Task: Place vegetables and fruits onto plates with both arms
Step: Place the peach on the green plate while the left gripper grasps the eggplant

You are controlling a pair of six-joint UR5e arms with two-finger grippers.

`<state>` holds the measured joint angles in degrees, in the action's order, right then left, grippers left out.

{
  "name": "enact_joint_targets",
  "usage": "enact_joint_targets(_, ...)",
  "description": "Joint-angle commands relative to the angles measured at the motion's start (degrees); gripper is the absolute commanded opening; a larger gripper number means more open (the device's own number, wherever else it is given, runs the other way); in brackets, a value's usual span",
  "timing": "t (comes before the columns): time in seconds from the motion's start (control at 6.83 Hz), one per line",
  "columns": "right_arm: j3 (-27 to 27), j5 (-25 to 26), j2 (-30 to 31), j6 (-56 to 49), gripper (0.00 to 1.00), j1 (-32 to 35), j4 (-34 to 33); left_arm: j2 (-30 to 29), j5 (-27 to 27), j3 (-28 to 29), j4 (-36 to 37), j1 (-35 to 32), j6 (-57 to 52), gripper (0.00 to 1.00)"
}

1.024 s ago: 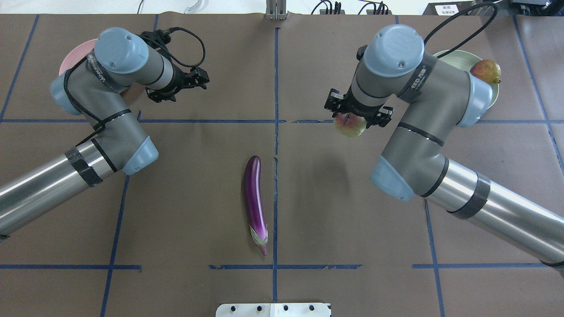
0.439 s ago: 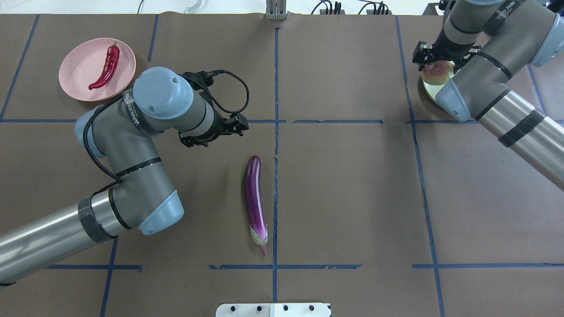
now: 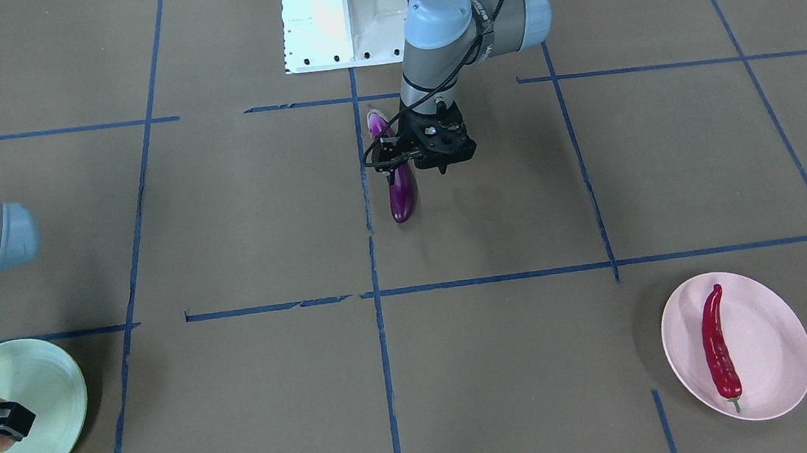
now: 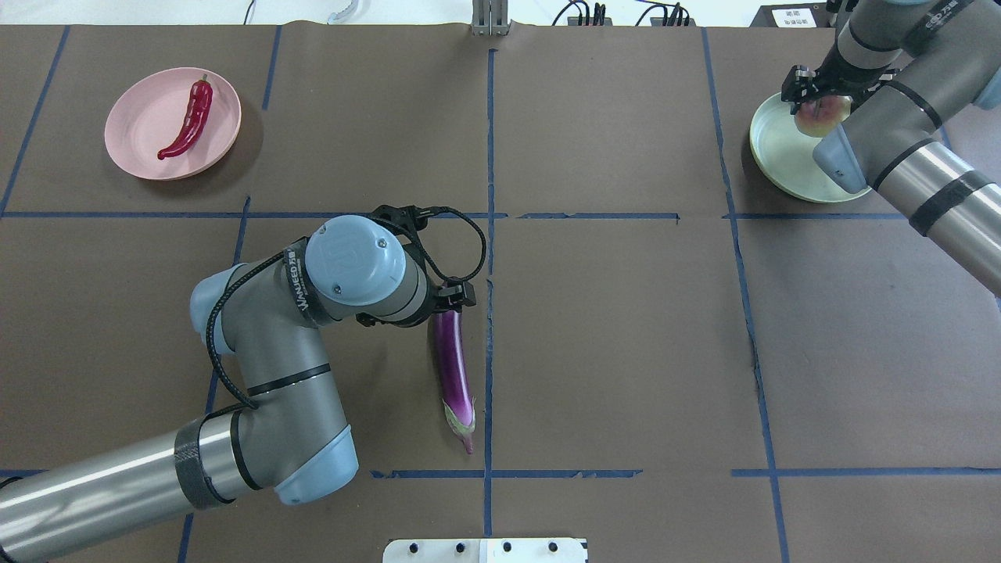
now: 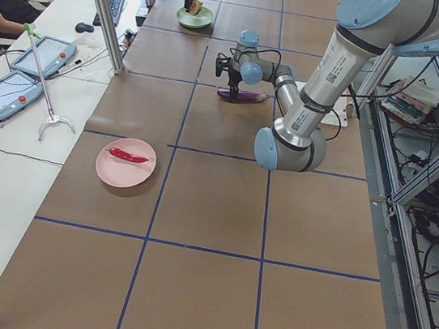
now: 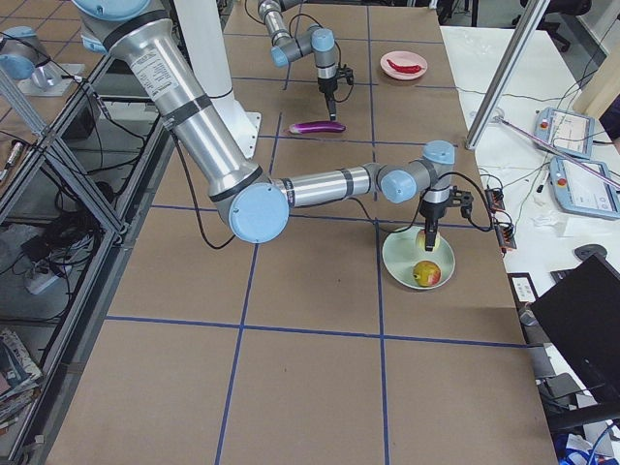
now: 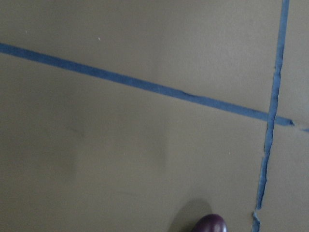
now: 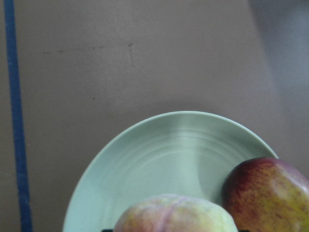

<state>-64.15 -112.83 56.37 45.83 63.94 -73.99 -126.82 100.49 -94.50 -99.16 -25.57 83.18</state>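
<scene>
The purple eggplant (image 4: 452, 367) lies on the brown table near the centre line and also shows in the front view (image 3: 401, 195). My left gripper (image 4: 452, 302) hovers over its far tip, jaws apparently open and empty; the left wrist view shows only that tip (image 7: 210, 224). The red chili (image 4: 188, 119) lies on the pink plate (image 4: 141, 117). My right gripper (image 4: 817, 116) is shut on the peach (image 8: 176, 213) low over the green plate (image 4: 782, 156). The dark red apple (image 8: 268, 193) sits on that plate beside the peach.
The white base block (image 3: 343, 18) stands at the robot's edge of the table. Blue tape lines (image 4: 489, 156) cross the brown mat. In the left side view a metal post (image 5: 110, 10) and tablets (image 5: 4, 93) stand on the side bench.
My left arm swung from the pink plate to above the eggplant's far tip. My right arm carried the peach from mid-table to over the green plate.
</scene>
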Motion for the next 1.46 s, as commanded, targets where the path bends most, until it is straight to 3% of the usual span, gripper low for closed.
enact_joint_targets(0.0, 0.25, -0.63, 0.41, -1.18, 1.0, 0.13, 4.35, -1.31, -0.56, 2.46, 0.46, 1.75, -0.39, 0.97)
enact_joint_targets(0.29, -1.77, -3.17, 0.59, -0.92, 1.0, 0.31, 3.85, -2.99, -0.56, 4.05, 0.37, 3.05, -0.73, 0.89)
enact_joint_targets(0.44, -1.77, -3.36, 0.5, -0.92, 1.0, 0.31, 3.85, -3.34, -0.47, 4.24, 0.55, 2.98, -0.83, 0.2)
enact_joint_targets(0.59, -1.86, -4.24, 0.5, -0.92, 1.0, 0.4, 3.85, -2.91, -0.56, 4.24, 0.72, 2.89, -1.17, 0.0)
enact_joint_targets(0.88, -5.79, -6.26, 2.68, -0.57, 1.0, 0.92, 3.68, -3.26, -0.65, 1.96, 2.3, -0.25, -1.09, 0.0)
enact_joint_targets(1.17, -16.22, -10.64, 6.63, -0.48, 1.0, 1.62, -2.43, -2.21, -0.56, -0.94, 2.31, -8.92, -1.0, 0.0)
enact_joint_targets(1.32, -23.15, -11.44, 11.44, -0.57, 1.0, 1.63, -3.34, 1.28, -0.3, -1.21, 1.96, -13.15, -1.7, 0.0)
